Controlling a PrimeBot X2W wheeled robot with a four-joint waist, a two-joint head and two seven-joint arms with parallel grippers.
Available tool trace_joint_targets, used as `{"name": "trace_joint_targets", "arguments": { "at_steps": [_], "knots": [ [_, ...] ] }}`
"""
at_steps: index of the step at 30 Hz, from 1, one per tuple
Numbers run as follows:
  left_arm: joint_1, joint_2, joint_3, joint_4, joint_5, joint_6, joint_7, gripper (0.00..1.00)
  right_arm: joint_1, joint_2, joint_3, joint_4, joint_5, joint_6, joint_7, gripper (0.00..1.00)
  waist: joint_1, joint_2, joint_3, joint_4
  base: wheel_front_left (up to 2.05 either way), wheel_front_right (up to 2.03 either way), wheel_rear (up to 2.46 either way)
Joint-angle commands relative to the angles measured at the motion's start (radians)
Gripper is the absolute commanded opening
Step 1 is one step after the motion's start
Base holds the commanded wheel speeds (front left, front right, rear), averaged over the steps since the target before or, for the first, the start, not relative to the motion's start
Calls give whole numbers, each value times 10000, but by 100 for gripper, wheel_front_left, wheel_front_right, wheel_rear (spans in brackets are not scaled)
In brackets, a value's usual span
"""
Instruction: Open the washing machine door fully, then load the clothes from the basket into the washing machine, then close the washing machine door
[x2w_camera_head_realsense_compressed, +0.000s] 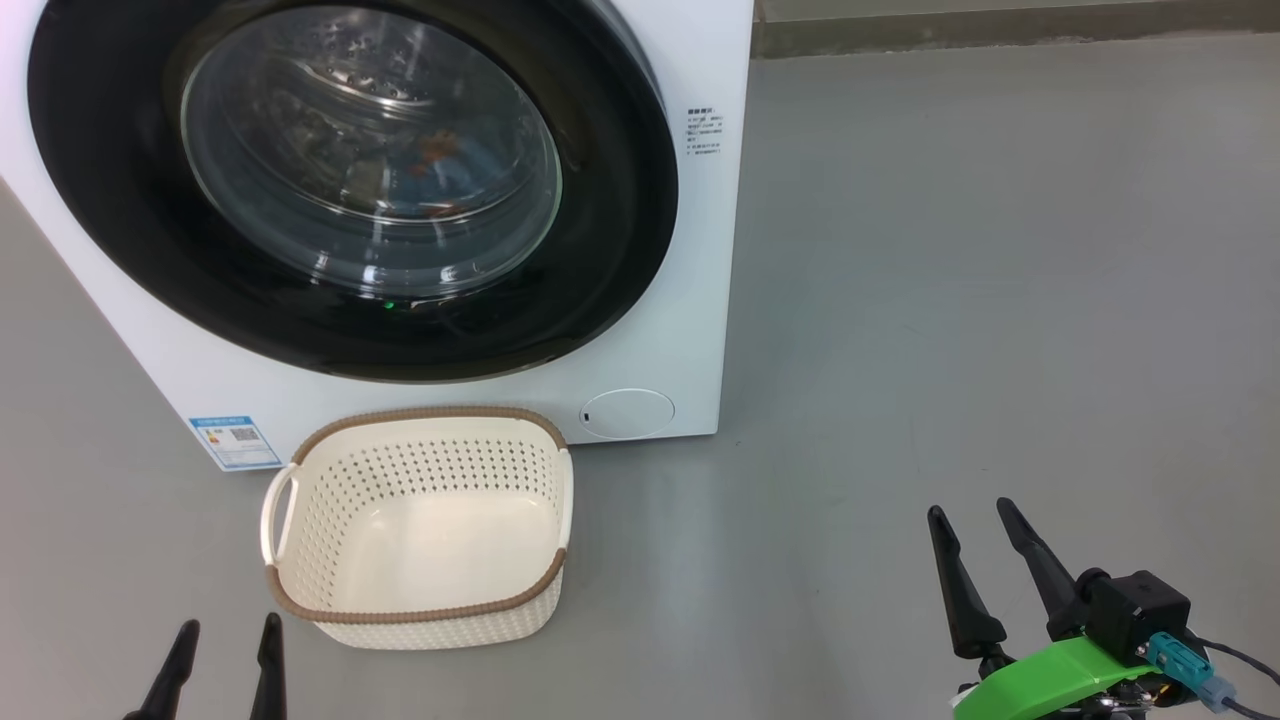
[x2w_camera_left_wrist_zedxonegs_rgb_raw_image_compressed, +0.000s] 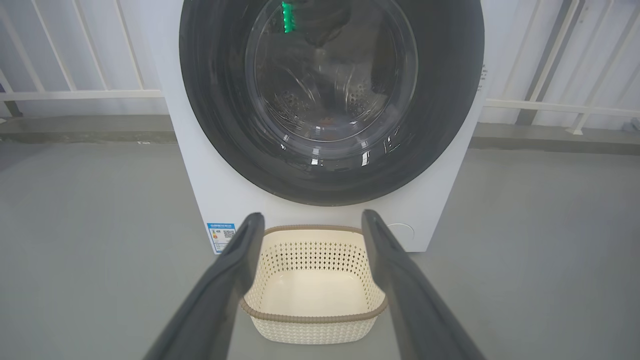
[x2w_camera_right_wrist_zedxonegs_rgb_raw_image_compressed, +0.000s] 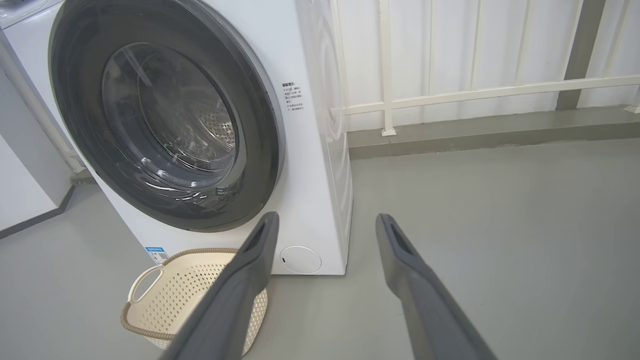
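Left gripper (x2w_camera_head_realsense_compressed: 229, 622) at seven o'clock and right gripper (x2w_camera_head_realsense_compressed: 969, 506) at four are gaping wide, empty; washing machine door (x2w_camera_head_realsense_compressed: 370, 160) is sitting shut.

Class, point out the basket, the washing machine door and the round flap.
basket (x2w_camera_head_realsense_compressed: 450, 550), head view, bare inside floor.
washing machine door (x2w_camera_head_realsense_compressed: 615, 200), head view, black rim, right side.
round flap (x2w_camera_head_realsense_compressed: 627, 413), head view, its middle.

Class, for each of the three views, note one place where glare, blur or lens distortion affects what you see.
Head view: streaky reflections on the washing machine door veil the clothes behind the glass. Left wrist view: a green glint at the glass top; the left gripper looms large and soft-edged. Right wrist view: the washing machine edges bow outward.
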Motion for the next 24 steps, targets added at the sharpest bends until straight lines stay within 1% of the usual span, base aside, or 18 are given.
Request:
{"name": "trace_joint_targets", "arguments": {
  "at_steps": [1, 9, 10, 11, 14, 17, 21, 24],
  "knots": [
    [-221, 152, 368, -235, -113, -24, -65, 100, -10, 7, 224, -219, -40, -59, -47, 100, 0, -1, 0, 3, 0, 0, 0],
    [-229, 240, 271, -126, -306, -25, -65, 100, -42, 7, 238, -215, 38, -59, -47, 100, 0, -1, 24, 27, 0, 0, 0],
    [-211, 232, 213, -8, -471, -25, -65, 0, -42, 7, 240, -211, 37, -59, -47, 0, 0, -1, 27, 30, 0, 0, 0],
    [0, 15, -108, 225, -417, 2, 9, 0, -1, 4, -2, 56, 7, 2, 2, 0, 0, -1, 27, 30, 0, 0, 0],
    [5, -219, -175, 574, -438, 2, 25, 0, 60, 21, 1, 431, 28, 2, 12, 0, 0, -1, 28, 31, 0, 0, 0],
    [-60, -229, -155, 598, -759, 1, 119, 0, 44, 21, -25, 424, 362, 0, 100, 0, 3, -1, 27, 25, 0, 0, 0],
    [-121, -241, -137, 601, -1193, 0, 240, 0, 40, 20, -62, 396, 810, -2, 220, 0, 22, -1, 7, 16, 0, 0, 0],
    [-196, -254, -124, 624, -1626, 0, 355, 0, 21, 20, -97, 389, 1253, -4, 338, 0, 2, -1, 27, 7, 0, 0, 0]
  ]
}}
